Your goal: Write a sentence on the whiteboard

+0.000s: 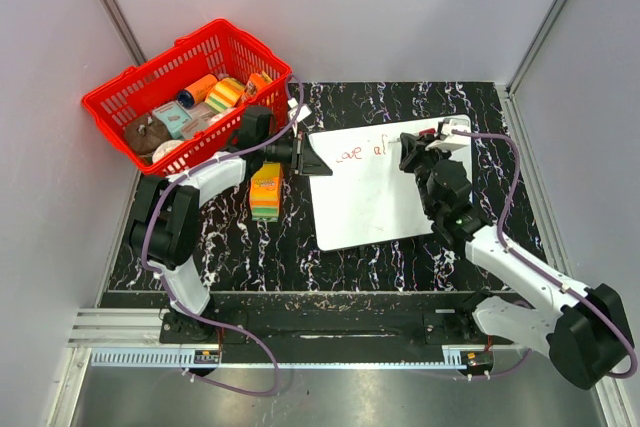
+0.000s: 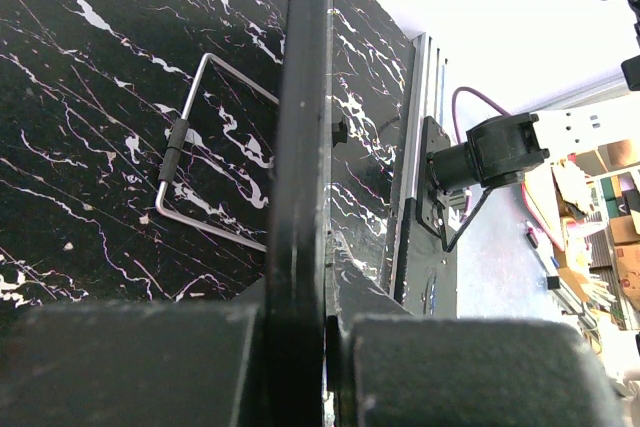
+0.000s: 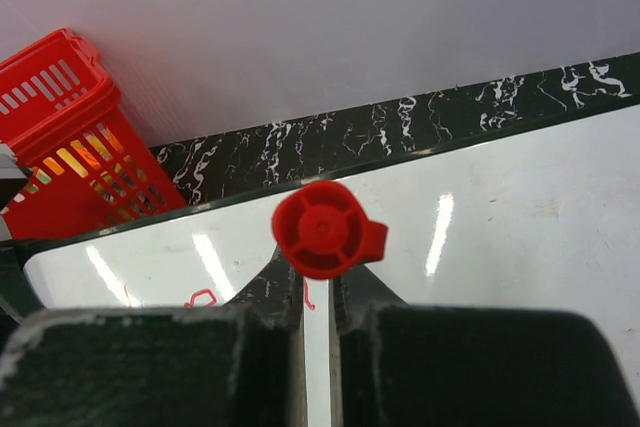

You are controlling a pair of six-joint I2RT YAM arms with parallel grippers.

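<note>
The whiteboard (image 1: 370, 197) stands at a slant on the black marbled table, right of centre. The sentence (image 1: 362, 152) runs as a few thin red letters along its far edge; red strokes (image 3: 201, 297) of it also show in the right wrist view on the whiteboard (image 3: 490, 207). My left gripper (image 1: 303, 155) is shut on the board's left rim, seen edge-on as a dark bar (image 2: 300, 127) between my left gripper's (image 2: 322, 332) jaws. My right gripper (image 1: 416, 150) stands over the far part of the board, just right of the letters. There my right gripper (image 3: 318, 299) is shut on a pen with a round red end (image 3: 322, 229).
A red basket (image 1: 118, 107) with several items stands at the back left. A yellow, orange and green sponge stack (image 1: 265, 190) lies just left of the board. Grey walls close in the table on three sides. A metal rail (image 1: 300, 332) runs along the near edge.
</note>
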